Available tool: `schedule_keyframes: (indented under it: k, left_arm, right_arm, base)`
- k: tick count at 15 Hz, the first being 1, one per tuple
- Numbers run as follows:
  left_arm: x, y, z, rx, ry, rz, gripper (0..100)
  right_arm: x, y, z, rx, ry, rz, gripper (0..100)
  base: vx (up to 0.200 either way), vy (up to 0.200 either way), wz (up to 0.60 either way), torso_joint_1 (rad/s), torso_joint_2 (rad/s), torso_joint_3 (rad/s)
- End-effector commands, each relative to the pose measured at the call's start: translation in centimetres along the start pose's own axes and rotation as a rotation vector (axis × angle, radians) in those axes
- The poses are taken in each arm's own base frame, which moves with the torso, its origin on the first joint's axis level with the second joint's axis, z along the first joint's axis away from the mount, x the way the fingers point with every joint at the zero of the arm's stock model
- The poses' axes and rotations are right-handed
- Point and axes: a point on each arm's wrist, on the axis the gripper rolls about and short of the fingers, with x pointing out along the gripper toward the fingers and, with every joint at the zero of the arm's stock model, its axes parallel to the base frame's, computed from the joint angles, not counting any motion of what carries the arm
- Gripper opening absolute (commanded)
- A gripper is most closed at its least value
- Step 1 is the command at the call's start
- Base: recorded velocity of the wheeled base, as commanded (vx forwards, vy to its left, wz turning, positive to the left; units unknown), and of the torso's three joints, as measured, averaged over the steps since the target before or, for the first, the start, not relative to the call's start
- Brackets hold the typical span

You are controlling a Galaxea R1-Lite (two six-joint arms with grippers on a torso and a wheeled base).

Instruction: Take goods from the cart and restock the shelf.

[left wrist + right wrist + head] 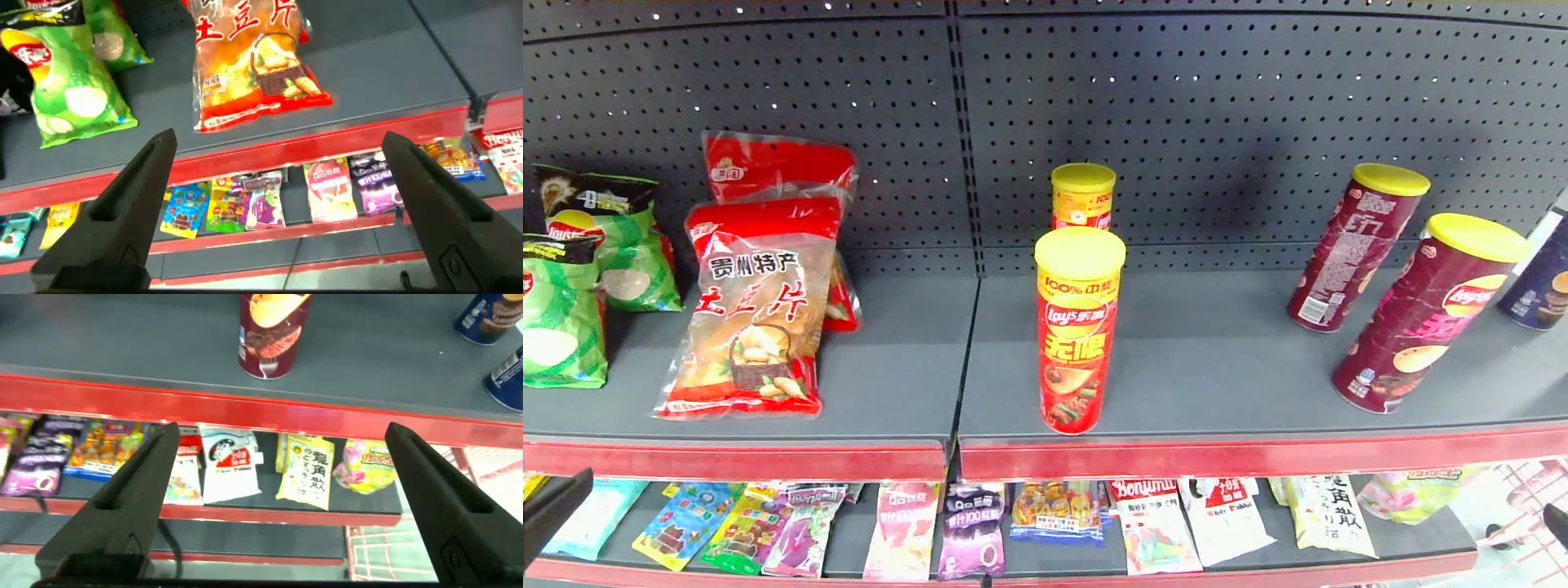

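A: Grippers?
B: Both spread, empty: left gripper (278, 139) and right gripper (282, 429), in front of the shelf (1217, 384).
A: Progress?
B: On the shelf stand cans (1078, 327) and bags (756, 318); gaps suggest restocking is unfinished.

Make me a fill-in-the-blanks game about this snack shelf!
The front red can has a ___ lid.
The green bags sit on the ___ side of the shelf.
There are ___ dark red cans.
The left gripper and right gripper are both ___.
Missing words: yellow, left, two, open.
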Motion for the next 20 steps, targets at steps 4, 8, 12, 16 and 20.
schedule_keyframes:
  k: [4, 8, 12, 16, 20]
  left_arm:
    - [-0.3, 0.1, 0.0, -0.004, -0.016, -0.012, 100]
    - [-0.5, 0.1, -0.5, -0.002, -0.019, -0.012, 100]
    - [-0.9, 0.1, -1.2, 0.008, -0.023, -0.011, 100]
    - [-0.9, 0.1, -1.2, 0.008, -0.025, -0.012, 100]
    - [-0.9, 0.1, -1.3, 0.008, -0.025, -0.014, 100]
  right_arm:
    - [-0.3, 0.0, -0.4, -0.008, -0.013, 0.002, 100]
    - [-0.3, 0.0, -0.6, -0.009, -0.009, 0.002, 100]
    - [-0.3, 0.1, -0.6, -0.009, -0.008, 0.006, 100]
    - [-0.2, 0.1, -0.7, -0.011, 0.000, 0.010, 100]
    - [-0.1, 0.2, -1.3, -0.014, 0.015, 0.009, 100]
  base:
    - [0.000, -0.200, 0.00, 0.006, 0.00, 0.004]
    - [0.000, -0.200, 0.00, 0.010, 0.00, 0.002]
    - [0.000, -0.200, 0.00, 0.005, 0.00, 0.001]
    - [0.000, -0.200, 0.00, 0.002, 0.00, -0.001]
    - [0.000, -0.200, 0.00, 0.005, 0.01, 0.004]
